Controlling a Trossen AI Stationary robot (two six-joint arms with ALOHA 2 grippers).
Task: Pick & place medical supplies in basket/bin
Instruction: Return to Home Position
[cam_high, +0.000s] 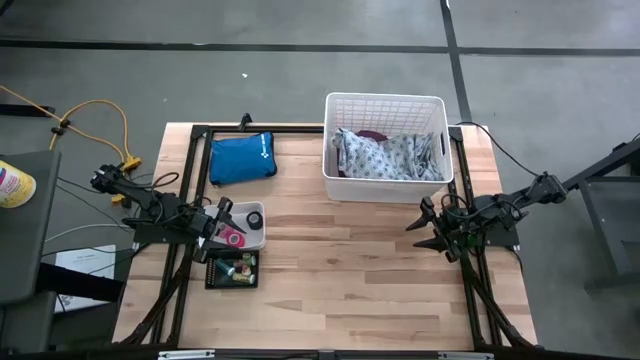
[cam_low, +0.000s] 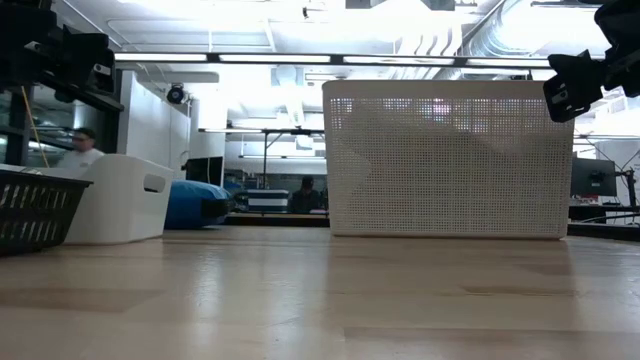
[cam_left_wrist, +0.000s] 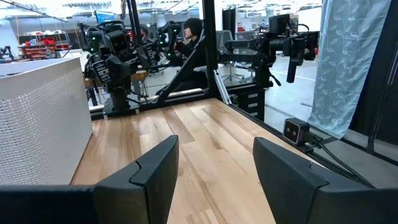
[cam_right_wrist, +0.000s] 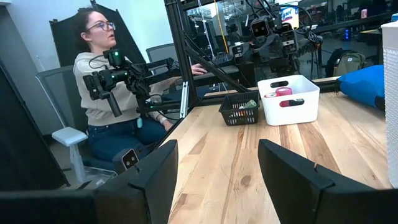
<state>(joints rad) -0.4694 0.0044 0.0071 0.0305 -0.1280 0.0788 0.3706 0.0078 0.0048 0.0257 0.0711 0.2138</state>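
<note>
My left gripper (cam_left_wrist: 216, 146) and right gripper (cam_right_wrist: 217, 148) both hanging released, empty. White basket (cam_high: 385, 98) hiding much of grey-patterned gown (cam_high: 385, 157); maroon gown (cam_high: 372, 134) barely peeking.

maroon garment (cam_high: 372, 134) mostly hidden, crate (cam_high: 210, 272) contents indistinct

Blue pouch (cam_high: 242, 158) on wooden table (cam_high: 350, 290); yellow cable (cam_high: 124, 130) on floor; person (cam_right_wrist: 112, 137) seated beyond table edge.

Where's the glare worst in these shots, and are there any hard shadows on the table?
Low view: ceiling lights blow out the area above the white basket, and the table carries a pale sheen. High view: even light, no hard shadows on the wood.
</note>
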